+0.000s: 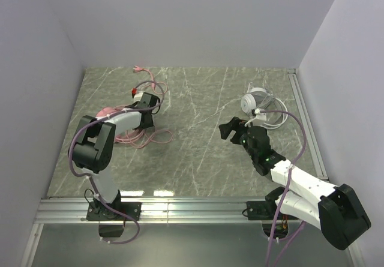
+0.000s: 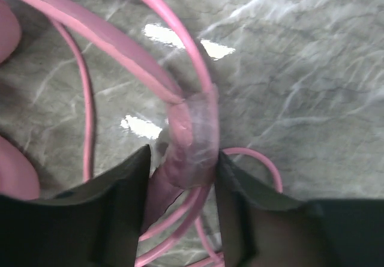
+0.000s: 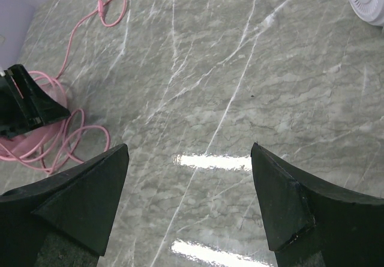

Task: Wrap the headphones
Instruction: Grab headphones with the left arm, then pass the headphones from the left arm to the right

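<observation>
Pink headphones (image 2: 187, 129) band inside left pincer (image 2: 183, 159), half-closed, grip unclear; right pincer (image 3: 191, 153) wide open, empty.

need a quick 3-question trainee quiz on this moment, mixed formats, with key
1. True or false: the right gripper is clamped on a white ear cup.
2. What sits between the left gripper fingers? A) bare table B) pink cord C) white cup
3. Fill in: the pink headphones lie on the ___ arm's side.
Key: 1 false, it is open, and the white headphones lie apart from it; 2 B; 3 left.
</observation>
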You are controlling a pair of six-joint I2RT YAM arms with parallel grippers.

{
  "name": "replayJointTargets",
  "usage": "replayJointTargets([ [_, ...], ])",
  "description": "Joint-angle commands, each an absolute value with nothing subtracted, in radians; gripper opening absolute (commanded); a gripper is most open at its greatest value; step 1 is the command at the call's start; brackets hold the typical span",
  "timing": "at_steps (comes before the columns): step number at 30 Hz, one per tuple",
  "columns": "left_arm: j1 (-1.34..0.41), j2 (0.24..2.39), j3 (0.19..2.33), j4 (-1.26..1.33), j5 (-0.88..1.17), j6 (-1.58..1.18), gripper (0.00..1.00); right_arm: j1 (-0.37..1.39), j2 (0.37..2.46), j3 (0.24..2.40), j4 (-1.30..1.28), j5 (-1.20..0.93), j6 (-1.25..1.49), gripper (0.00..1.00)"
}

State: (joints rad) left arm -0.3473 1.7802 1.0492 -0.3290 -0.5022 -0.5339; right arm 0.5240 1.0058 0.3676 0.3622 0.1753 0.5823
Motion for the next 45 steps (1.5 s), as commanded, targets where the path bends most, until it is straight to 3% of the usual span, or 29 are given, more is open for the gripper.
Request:
replayJointTargets([
  [1, -0.351, 1.818, 1.086, -0.344, -0.448, -0.522, 0.45, 0.531, 1.011, 0.377, 0.402, 0.196, 0.574, 0.89],
  [7, -0.373, 1.705, 1.065, -0.324, -0.356, -0.525, 0.16, 0.529, 1.011, 0.377, 0.400, 0.198, 0.574, 0.89],
  [8, -0.392, 1.678, 1.063, -0.319, -0.332, -0.523, 0.06, 0.531, 1.009, 0.376, 0.400, 0.198, 0.572, 0.89],
  [10, -0.423, 1.608, 1.081, -0.334, -0.298, -0.526, 0.00, 0.531, 1.008, 0.377, 0.402, 0.201, 0.574, 0.89],
  [15, -0.572, 1.543, 1.270, -0.469, -0.264, -0.548, 0.00, 0.531, 0.999, 0.374, 0.388, 0.225, 0.580, 0.89],
  [21, -0.738, 1.513, 1.402, -0.402, -0.014, -0.652, 0.00, 0.529, 0.962, 0.368, 0.347, 0.313, 0.626, 0.89],
  [28, -0.712, 1.385, 1.120, -0.011, 0.184, -0.876, 0.00, 0.528, 0.899, 0.342, 0.330, 0.376, 0.640, 0.89],
  [37, -0.489, 1.289, 0.727, 0.311, 0.434, -1.019, 0.00, 0.528, 0.923, 0.353, 0.339, 0.347, 0.630, 0.87],
  [45, -0.466, 1.278, 0.721, 0.325, 0.480, -1.016, 0.00, 0.529, 0.919, 0.330, 0.445, 0.136, 0.560, 0.82],
])
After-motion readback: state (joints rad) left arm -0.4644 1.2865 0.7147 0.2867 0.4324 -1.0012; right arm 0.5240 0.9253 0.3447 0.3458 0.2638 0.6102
